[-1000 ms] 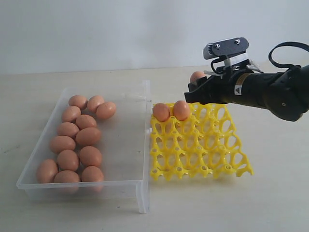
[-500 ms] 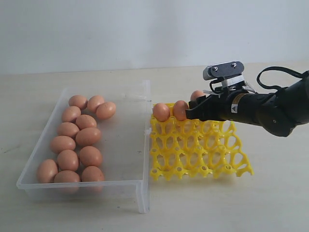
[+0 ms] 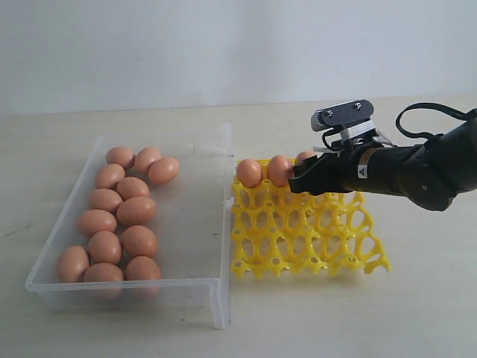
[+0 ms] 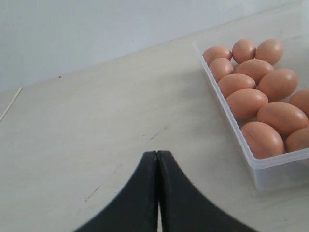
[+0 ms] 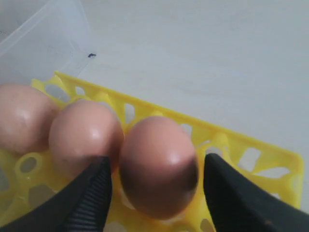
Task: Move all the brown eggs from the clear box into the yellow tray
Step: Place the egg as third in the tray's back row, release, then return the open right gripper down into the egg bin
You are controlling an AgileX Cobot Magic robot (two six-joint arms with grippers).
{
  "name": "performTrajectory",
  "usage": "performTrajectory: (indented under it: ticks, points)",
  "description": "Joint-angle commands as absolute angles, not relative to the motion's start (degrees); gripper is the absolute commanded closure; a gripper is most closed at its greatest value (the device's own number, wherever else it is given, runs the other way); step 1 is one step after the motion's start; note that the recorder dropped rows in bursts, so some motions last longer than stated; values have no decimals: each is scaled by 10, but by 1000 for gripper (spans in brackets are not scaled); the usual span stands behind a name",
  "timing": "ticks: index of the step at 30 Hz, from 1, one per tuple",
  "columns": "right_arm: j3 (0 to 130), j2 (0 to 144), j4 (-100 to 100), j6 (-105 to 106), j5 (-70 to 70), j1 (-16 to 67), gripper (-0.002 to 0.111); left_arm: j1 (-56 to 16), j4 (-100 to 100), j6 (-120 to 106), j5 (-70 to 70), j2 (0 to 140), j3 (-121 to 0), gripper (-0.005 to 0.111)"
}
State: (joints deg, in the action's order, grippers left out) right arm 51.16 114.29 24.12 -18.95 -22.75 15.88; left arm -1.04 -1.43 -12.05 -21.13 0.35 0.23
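Your right fingers (image 5: 231, 198) straddle the third egg (image 5: 157, 164) in the far row of the yellow tray (image 3: 313, 246), at 3 o'clock of the two seated eggs (image 3: 250, 173). It lies dead between the fingers, long axis roughly upright, lower end down in the cup. A sliver of gap seems to show on each side, so they have let go. The right arm is nearer by far. Your left fingers (image 4: 140, 193) are pressed together over bare counter (image 4: 96, 121) outside the clear box (image 3: 186, 291), where thirteen brown eggs (image 3: 119, 216) wait at the tray's 9 o'clock. A second ago the egg hung above the tray's far edge; now it is down in the row.
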Motion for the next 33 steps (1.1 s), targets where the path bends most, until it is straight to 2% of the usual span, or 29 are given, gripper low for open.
performTrajectory:
  ticks: [1,10,14,18,25,33]
  points:
    - [512,1138,246,-181,-208,155,46,-11,-14,-117,-207,0,0,107]
    - [512,1016,246,-181,-87,159,46,-11,-14,-117,-207,0,0,107]
    - [539,951,237,-181,71,202,46,-11,-14,-117,-207,0,0,107]
    - [598,938,139,-134,183,285,50,-11,-14,-117,-207,0,0,107]
    - [721,1030,-136,84,240,391,53,-11,-14,-117,-207,0,0,107]
    - [989,1211,-146,54,481,444,53,-11,-14,-117,-207,0,0,107]
